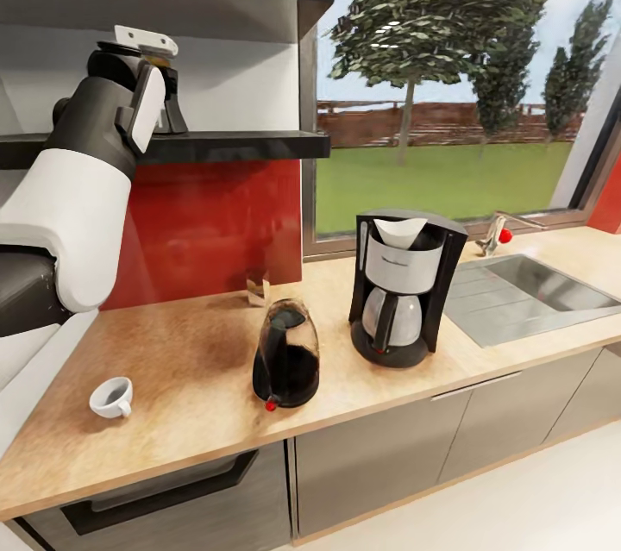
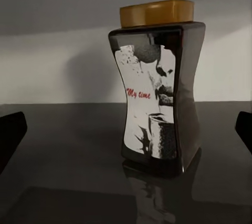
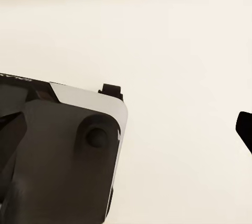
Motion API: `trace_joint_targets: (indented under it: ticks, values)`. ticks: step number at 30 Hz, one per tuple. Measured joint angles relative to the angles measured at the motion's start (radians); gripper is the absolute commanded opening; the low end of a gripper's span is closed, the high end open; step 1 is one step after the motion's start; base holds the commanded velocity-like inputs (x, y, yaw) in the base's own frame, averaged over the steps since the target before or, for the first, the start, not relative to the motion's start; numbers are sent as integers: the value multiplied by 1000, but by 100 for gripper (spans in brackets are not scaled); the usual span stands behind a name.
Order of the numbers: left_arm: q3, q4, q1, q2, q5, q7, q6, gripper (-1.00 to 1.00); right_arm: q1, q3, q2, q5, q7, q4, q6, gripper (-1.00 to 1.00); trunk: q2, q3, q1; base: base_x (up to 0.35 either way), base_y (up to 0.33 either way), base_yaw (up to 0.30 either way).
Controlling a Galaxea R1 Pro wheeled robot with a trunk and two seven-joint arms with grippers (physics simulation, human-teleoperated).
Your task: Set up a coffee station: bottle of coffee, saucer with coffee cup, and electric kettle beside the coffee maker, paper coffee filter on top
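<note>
Left gripper [image 2: 126, 129]: my fingers stand apart, flanking the bottle of coffee [image 2: 157, 92] on the kitchen shelf [image 1: 224, 144].
Right gripper: I cannot tell its state.
Countertop: paper coffee filter [image 1: 399, 230] sits atop coffee maker [image 1: 401, 288].

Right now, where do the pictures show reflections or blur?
Left wrist view: the glossy shelf mirrors the coffee jar, whose label looks soft. Head view: the kettle casts a faint shadow on the counter.

The shelf [image 2: 68, 145] is a dark, glossy slab that mirrors the dark glass-like coffee jar [image 2: 157, 92] with its smooth yellow lid. The countertop [image 1: 172, 361] looks like matt speckled wood, the sink [image 1: 535, 292] brushed steel, the kettle [image 1: 286, 354] see-through dark glass.
</note>
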Motion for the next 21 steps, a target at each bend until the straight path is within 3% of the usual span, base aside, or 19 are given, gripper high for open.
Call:
trace_joint_targets:
  ticks: [10, 21]
  values:
    - [3, 0, 0, 1, -5, 15, 0, 100, 0, 0, 0, 0, 0, 0, 0, 100, 0, 0, 0, 132, 28, 0]
    - [1, 1, 0, 1, -5, 17, 0, 100, 0, 0, -1, 0, 0, 0, 0, 100, 0, 0, 0, 24, 6, 0]
